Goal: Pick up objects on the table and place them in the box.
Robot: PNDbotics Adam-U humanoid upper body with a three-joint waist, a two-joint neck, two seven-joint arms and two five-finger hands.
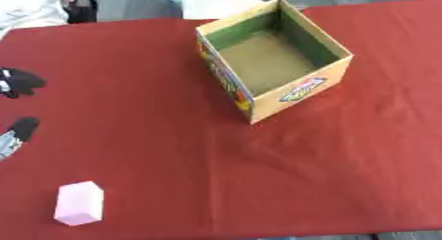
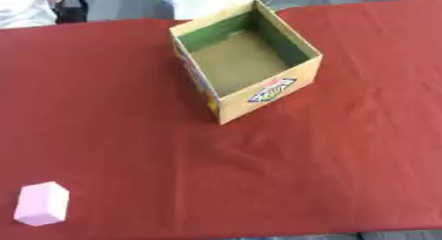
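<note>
The pink block [image 1: 79, 203] sits near the bench's [image 1: 345, 160] front-left corner, well apart from the empty box [image 1: 302, 93]. Only dark fingertips of the left hand [image 1: 19, 82] show at the left edge, so I cannot tell its pose. Sitting so near the edge, the block could be nudged off the bench by a clumsy reach.

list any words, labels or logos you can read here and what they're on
Nothing can be read as text.
Box: a diamond-shaped logo in blue, yellow and red on the near side wall, lettering too blurred to read.
Box, left side wall: a strip of colourful print, no letters legible.
Pink block: plain, no marking.
Red tablecloth: no text.
Left hand at the left edge: no label visible.
</note>
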